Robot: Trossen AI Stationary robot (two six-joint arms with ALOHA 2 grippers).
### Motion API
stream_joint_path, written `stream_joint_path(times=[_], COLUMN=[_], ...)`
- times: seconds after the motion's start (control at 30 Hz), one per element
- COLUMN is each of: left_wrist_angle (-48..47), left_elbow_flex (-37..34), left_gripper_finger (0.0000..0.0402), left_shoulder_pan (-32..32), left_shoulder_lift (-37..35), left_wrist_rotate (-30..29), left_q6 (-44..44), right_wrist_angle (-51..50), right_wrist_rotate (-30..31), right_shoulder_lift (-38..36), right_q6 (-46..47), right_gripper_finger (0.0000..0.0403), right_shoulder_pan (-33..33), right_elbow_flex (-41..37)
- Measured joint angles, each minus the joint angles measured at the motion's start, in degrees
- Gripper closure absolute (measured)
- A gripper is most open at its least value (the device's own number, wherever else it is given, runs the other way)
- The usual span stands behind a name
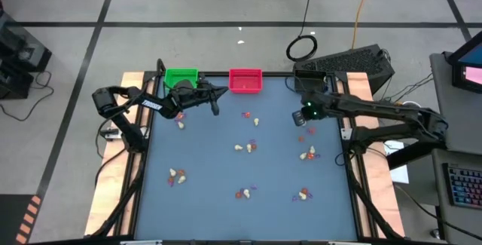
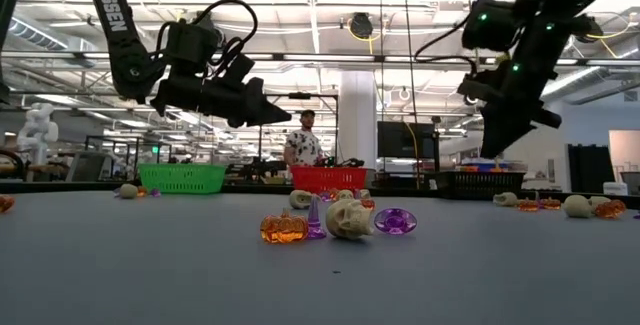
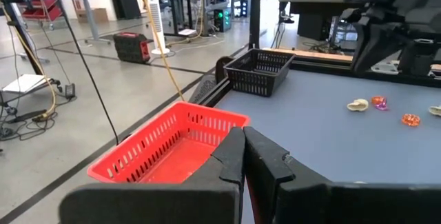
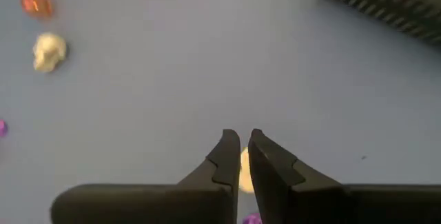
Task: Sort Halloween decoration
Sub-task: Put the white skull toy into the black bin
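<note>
**Right arm has a skull below its fingers, so where's the bin from there?**

Check your right wrist view first: the right gripper [image 4: 239, 156] has its fingers pinched down narrow, with a little cream-white trinket [image 4: 244, 163] lying on the mat beyond the tips. It looks like one of the skull pieces. A bit of purple peeks out just below it, and I can't tell whether that's touching or just lying close by.

From above, the right gripper [image 1: 303, 114] hangs over the right side of the blue table [image 1: 203, 192], near the far edge. The black tray [image 1: 307, 75] sits just beyond it at the back, the closest bin by a lot. The red tray [image 1: 245, 81] is further along the back edge toward the middle, and the green tray [image 1: 181, 77] is way over on the left. Which bin cream goes in, the pictures don't say, so that's your call. My guess is the next move is mostly a short reach down for a piece on the mat.

The left gripper [image 1: 215, 94] is pinched shut, holds nothing that I can see, and is parked in the air between the green and red trays. If the skull belongs in the red tray, watch the crowding there.

The rest of the Halloween decoration [image 1: 245, 147] is scattered in small clusters across the mat. The ones by the right edge [image 1: 307, 154] lie nearest your right arm.
</note>
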Motion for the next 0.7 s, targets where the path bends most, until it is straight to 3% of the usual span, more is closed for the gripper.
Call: stream_joint_path(times=[0.2, 0.43, 0.57, 0.7], left_wrist_angle=[-0.3, -0.6, -0.7, -1.2], left_elbow_flex=[0.0, 0.0, 0.0, 0.0], left_gripper_finger=[0.0391, 0.0391, 0.0391, 0.0391], left_shoulder_pan=[0.0, 0.0, 0.0, -0.1], left_shoulder_lift=[0.0, 0.0, 0.0, 0.0], left_wrist_rotate=[0.0, 1.0, 1.0, 1.1], left_q6=[0.0, 3.4, 3.1, 3.1], right_wrist_angle=[-4.3, -11.9, -11.9, -11.2], right_wrist_rotate=[-7.6, -7.1, -7.3, -7.1], right_shoulder_lift=[6.7, 14.7, 18.6, 21.7], right_q6=[-4.0, -7.6, -8.9, -9.9], right_gripper_finger=[0.0315, 0.0228, 0.0218, 0.0232], right_shoulder_pan=[-1.9, -1.9, -2.0, -2.1], right_elbow_flex=[3.7, 8.0, 8.0, 8.0])
